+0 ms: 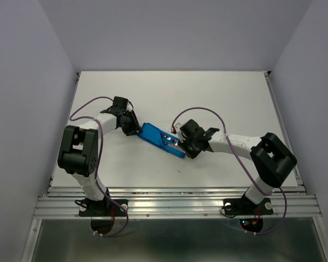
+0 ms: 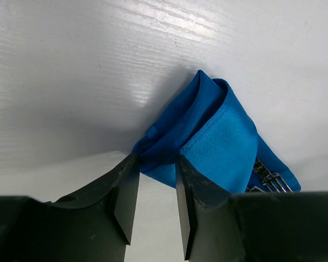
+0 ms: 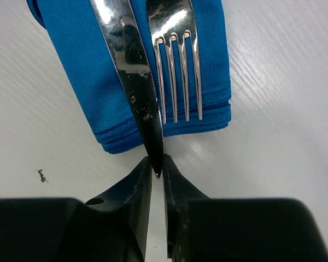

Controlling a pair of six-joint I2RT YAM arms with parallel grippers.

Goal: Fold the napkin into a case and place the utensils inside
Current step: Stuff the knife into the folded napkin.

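Blue case lies slantwise in the middle of the surface, between the two arms; left fingers are clamped on its bunched end; at the other end, fork and knife lie side by side on the cloth; the knife's tip pokes past the hem, right fingers pinching it.

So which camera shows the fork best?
The right wrist view: the fork is close up, tines sharp, lying on the napkin beside the knife. Left wrist catches only part of its head; the top view, a tiny glint.
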